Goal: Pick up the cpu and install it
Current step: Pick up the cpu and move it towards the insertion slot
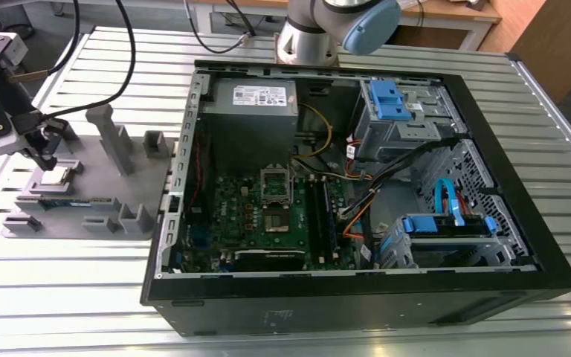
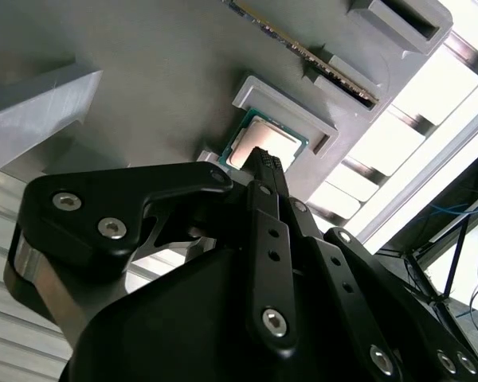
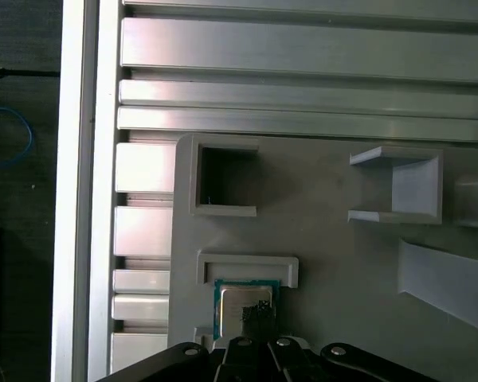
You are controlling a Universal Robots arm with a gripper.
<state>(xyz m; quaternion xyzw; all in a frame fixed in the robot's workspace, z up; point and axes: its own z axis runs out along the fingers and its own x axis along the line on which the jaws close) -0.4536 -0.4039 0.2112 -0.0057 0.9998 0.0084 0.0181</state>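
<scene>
Second wrist view: gripper (image 2: pixel 264 161) with fingers pinched together, holding nothing, tips just above the cpu (image 2: pixel 253 137), which lies flat in its pocket on the grey fixture tray (image 2: pixel 159 72).

cpu (image 2: pixel 264 140): silvery metal top | tray (image 3: pixel 342 263): matt grey plastic | table (image 1: pixel 68 297): ribbed bare metal | hand (image 2: pixel 264 163): matt black

Worktop (image 1: pixel 87 312): silver ribbed aluminium profile slats with slots running lengthwise. Strong glare on the slats in the second wrist view. Beyond the worktop's far edge in the exterior view: wood-topped desk (image 1: pixel 464 11) on white legs, with a brown wooden cabinet (image 1: pixel 558 44) beside it. Off the worktop's side edge in the first wrist view: dark floor (image 3: pixel 20 263).
</scene>
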